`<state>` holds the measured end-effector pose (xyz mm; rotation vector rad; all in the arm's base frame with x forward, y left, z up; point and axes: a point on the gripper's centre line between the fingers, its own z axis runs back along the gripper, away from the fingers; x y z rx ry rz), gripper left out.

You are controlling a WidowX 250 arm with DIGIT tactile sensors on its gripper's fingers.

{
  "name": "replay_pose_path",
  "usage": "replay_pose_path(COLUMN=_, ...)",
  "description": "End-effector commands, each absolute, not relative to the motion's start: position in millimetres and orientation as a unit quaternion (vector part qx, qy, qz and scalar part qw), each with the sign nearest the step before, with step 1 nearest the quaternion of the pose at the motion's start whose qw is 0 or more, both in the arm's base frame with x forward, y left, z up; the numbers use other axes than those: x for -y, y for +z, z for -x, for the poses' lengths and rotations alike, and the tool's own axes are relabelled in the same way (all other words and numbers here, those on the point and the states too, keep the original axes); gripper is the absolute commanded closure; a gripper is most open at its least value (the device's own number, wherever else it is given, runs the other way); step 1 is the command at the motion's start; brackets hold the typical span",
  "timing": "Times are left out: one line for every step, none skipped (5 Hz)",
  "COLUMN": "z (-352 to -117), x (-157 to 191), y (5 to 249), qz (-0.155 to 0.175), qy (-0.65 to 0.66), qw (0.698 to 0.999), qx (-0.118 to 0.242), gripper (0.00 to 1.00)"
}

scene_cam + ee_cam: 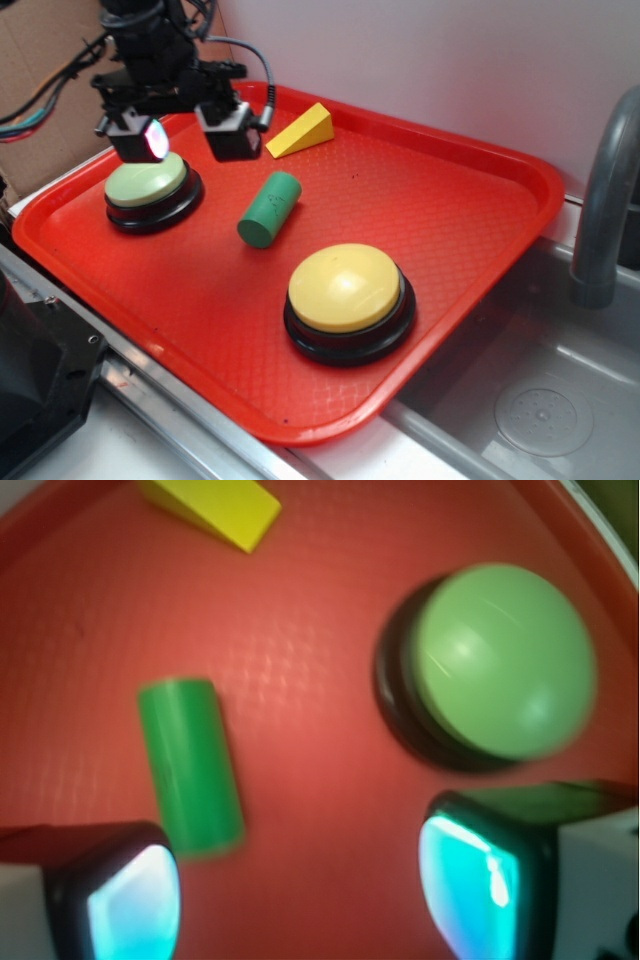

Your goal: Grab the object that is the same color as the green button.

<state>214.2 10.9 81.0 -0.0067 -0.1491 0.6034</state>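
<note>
Green cylinder block (269, 209) is seen lying on its side on the red tray (450, 190), between the green button (147, 183) and the yellow button (346, 290), with the yellow wedge (301, 131) beyond it. No contact has been made. The gripper (185, 135) is held above the tray just beside the green button, jaws spread apart and empty. Alignment over the cylinder, descent, closure and lifting are judged to remain. No brand, label or legible writing is visible in either view.

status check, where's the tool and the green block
Tool open, empty, above tray near green button. Green block lying flat mid-tray, untouched. Nothing blocking it.
</note>
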Motion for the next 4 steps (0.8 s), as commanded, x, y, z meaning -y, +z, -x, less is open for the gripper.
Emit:
replay_pose_path(z=-239.1, x=21.1, y=54.0, qz=0.019, qy=0.243, qw=0.966, qx=0.091, gripper=0.0)
replay_pose_path(z=-245.9, x=28.5, y=35.7, qz=0.008, qy=0.238, qw=0.967, qx=0.086, gripper=0.0)
replay_pose_path(z=-251.0, x=23.7, y=25.0, qz=-0.006, qy=0.253, qw=0.964, qx=0.082, gripper=0.0)
replay_pose_path(z=-253.3, x=19.2, y=21.6, qz=0.01, qy=0.264, qw=0.962, qx=0.075, gripper=0.49)
